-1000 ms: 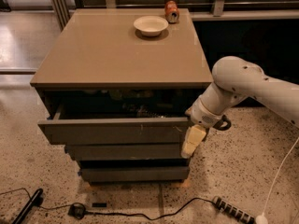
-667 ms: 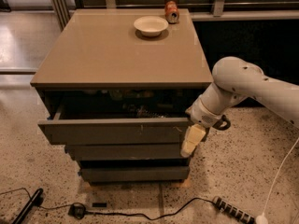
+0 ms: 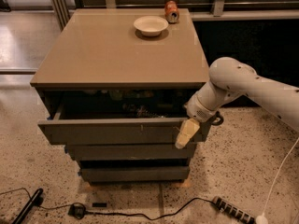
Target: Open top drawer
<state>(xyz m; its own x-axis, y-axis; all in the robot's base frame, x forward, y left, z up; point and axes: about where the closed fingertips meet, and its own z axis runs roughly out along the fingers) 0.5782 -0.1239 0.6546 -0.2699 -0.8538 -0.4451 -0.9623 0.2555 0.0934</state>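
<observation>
The top drawer (image 3: 117,130) is the widest dark grey-brown front of the cabinet. It stands pulled out a short way, and dim items show in the gap behind it. My gripper (image 3: 187,133) is at the right end of that drawer front, pale yellow, hanging down over the front's face. The white arm (image 3: 233,83) reaches in from the right.
Two narrower drawer fronts (image 3: 131,151) sit shut below. On the cabinet top (image 3: 117,55) stand a white bowl (image 3: 150,25) and an orange can (image 3: 171,11). On the floor lie a black cable (image 3: 140,213), a power strip (image 3: 232,210) and a black tool (image 3: 28,206).
</observation>
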